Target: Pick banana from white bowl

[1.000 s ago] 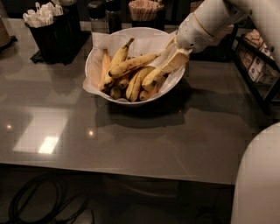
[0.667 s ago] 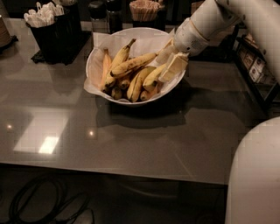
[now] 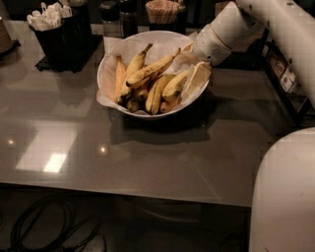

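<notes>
Camera view shows the tool (image 3: 195, 82) at the rim of the white bowl (image 3: 104, 69) that faces the right edge of the tabletop (image 3: 147, 162), just beside the banana (image 3: 175, 84) lying inside, probably to take it from the side; it is still spread wide.

Looks like an office break area or cafe snack counter, honestly. Glossy grey countertop (image 3: 147, 167), black caddy (image 3: 59, 42) stuffed with white items, a couple of dark shakers (image 3: 120, 17) and a cup of wooden stir sticks (image 3: 162, 11) along the back, plus a paper-lined white bowl (image 3: 104, 74) of bananas (image 3: 147, 78). Gripper (image 3: 196, 83) down at the bowl's right rim.
</notes>
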Motion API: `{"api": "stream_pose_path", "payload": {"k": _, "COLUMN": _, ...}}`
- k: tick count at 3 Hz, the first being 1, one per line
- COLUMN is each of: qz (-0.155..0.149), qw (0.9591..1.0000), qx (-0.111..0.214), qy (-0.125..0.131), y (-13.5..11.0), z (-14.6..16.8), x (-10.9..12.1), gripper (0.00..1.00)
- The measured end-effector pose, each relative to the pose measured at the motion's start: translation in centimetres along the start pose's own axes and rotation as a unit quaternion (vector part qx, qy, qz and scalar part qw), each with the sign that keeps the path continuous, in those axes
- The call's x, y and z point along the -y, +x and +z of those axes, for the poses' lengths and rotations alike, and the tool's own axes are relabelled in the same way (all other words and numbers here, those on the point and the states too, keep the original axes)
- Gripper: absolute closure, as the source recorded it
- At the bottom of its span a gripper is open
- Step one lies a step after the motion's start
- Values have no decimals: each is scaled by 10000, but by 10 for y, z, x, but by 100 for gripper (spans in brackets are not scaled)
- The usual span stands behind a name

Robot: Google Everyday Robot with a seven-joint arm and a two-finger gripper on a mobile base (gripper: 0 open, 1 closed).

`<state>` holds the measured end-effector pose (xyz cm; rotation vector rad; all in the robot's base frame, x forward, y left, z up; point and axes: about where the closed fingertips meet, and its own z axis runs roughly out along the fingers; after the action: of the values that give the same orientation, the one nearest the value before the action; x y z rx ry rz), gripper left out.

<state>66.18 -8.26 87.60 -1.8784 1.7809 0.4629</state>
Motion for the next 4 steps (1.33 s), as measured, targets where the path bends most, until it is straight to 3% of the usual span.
{"api": "stream_pose_path", "payload": {"k": 3, "qz": -42, "qw": 9999, "qx": -80, "qy": 81, "y": -12, "z": -14, "x": -12, "gripper": 86}}
{"api": "stream_pose_path", "payload": {"k": 4, "qz": -43, "qw": 9999, "qx": -81, "qy": 82, "y": -12, "z": -14, "x": -12, "gripper": 100}}
